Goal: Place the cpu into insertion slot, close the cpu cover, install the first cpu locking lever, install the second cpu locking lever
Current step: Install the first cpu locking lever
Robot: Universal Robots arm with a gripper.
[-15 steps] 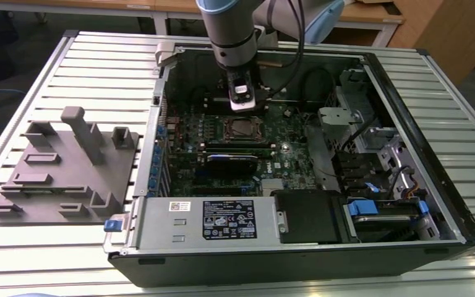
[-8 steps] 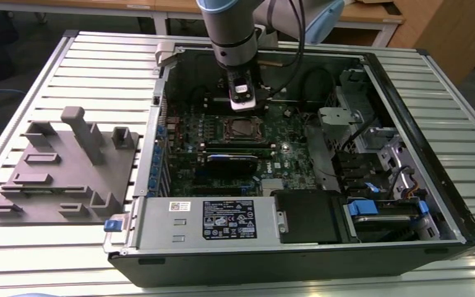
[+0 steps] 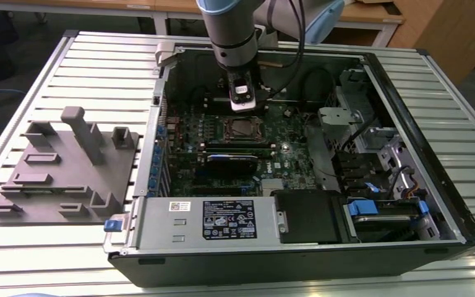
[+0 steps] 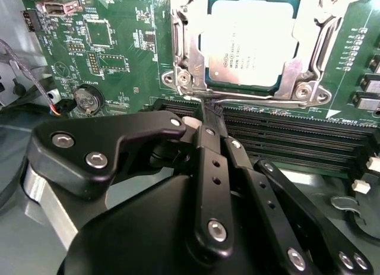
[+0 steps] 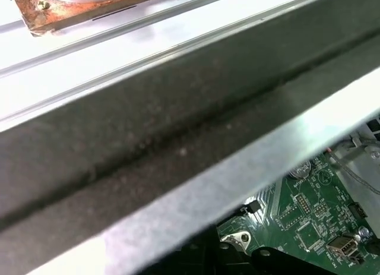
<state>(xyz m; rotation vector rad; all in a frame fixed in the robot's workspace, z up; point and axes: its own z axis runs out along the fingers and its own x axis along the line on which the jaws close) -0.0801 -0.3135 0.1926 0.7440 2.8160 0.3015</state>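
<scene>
The cpu (image 4: 249,46) lies in the insertion slot (image 3: 242,129) on the green motherboard (image 4: 119,49), its silver-grey top facing up. The silvery cpu cover (image 4: 183,49) lies down over it, framing its top. A thin wire locking lever (image 4: 261,100) runs along the socket's edge. My gripper (image 4: 210,110) is shut, its black fingers (image 4: 212,162) pressed together with their tips at that lever, right beside the socket's corner. In the exterior view the gripper (image 3: 246,106) hangs inside the open computer case, just behind the socket.
Long black memory slots (image 4: 291,141) lie under my fingers, beside the socket. A coin battery (image 4: 89,100) sits nearby. A black card (image 3: 233,162), the power supply (image 3: 221,219) and drive bays (image 3: 378,148) crowd the case. A grey fixture block (image 3: 64,167) stands at the exterior view's left.
</scene>
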